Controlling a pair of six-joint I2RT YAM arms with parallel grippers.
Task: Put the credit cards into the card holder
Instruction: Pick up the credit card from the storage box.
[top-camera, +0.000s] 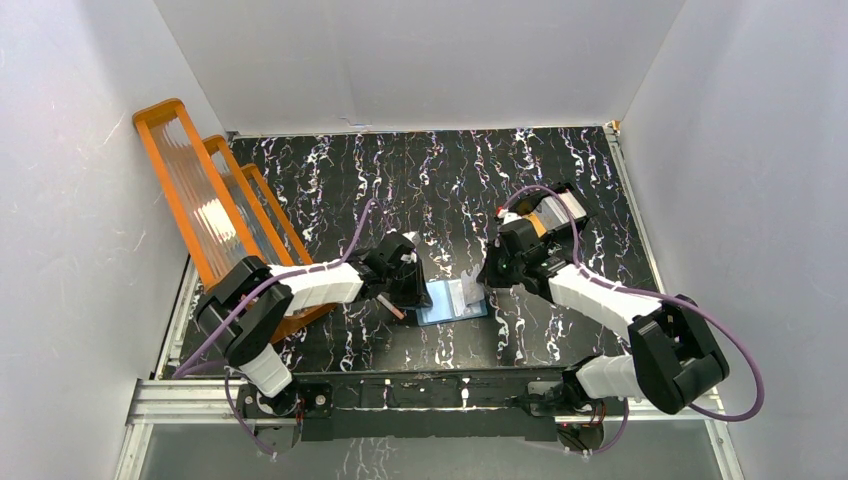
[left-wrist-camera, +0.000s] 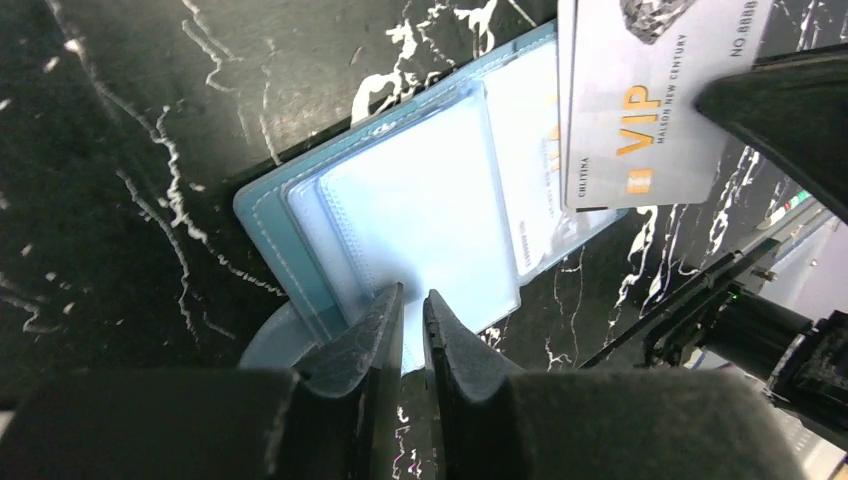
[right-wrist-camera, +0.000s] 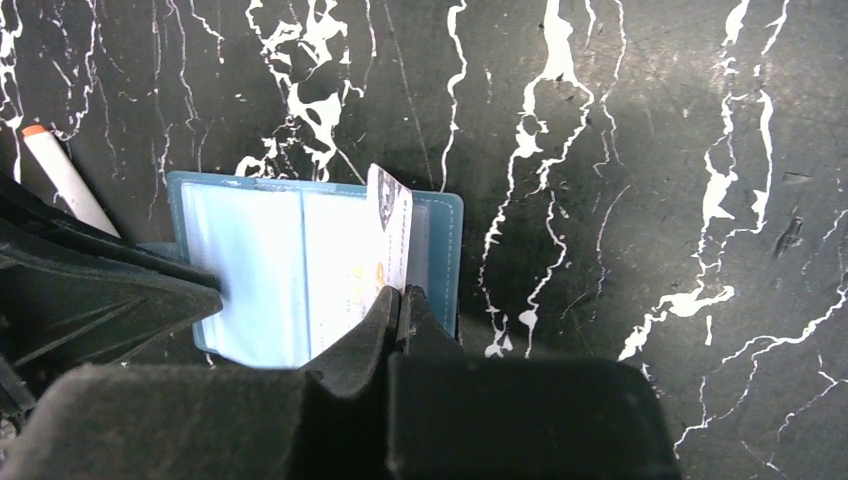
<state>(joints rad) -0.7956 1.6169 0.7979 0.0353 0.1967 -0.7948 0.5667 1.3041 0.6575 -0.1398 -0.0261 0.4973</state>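
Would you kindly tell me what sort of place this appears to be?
Probably a robot test booth: plain white walls box in a marbled table, two arms are bolted along its near edge, and props such as a card holder and orange rack are set out.

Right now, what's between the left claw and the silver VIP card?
Only the open card holder: its clear pockets, one with a gold-lettered card inside, run from the left claw to the VIP card. Left wrist view.
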